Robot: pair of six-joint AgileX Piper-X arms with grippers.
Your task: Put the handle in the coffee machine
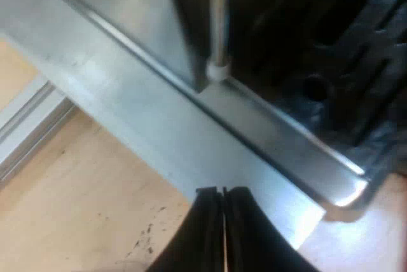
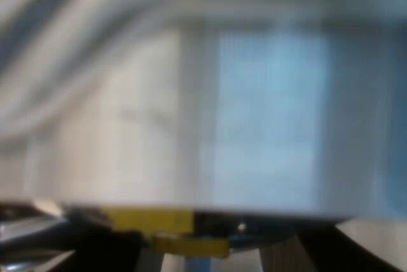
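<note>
Our left gripper (image 1: 224,203), shut on nothing, hovers at the espresso machine (image 1: 159,113) base by its steam wand (image 1: 218,30). Our right gripper (image 2: 216,253) crowds the machine's metal face; we cannot tell its grip. We judge insertion underway: next, align the holder and twist.

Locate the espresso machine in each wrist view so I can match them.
Left wrist view: the espresso machine shows its brushed-metal base rim, with the dark drip grate and a white-tipped wand over it, just beyond the shut left gripper.
Right wrist view: a pale metal panel, close and blurred, probably the machine's body; which part I cannot tell.
Shared landmark: the machine's pale brushed metal.
</note>
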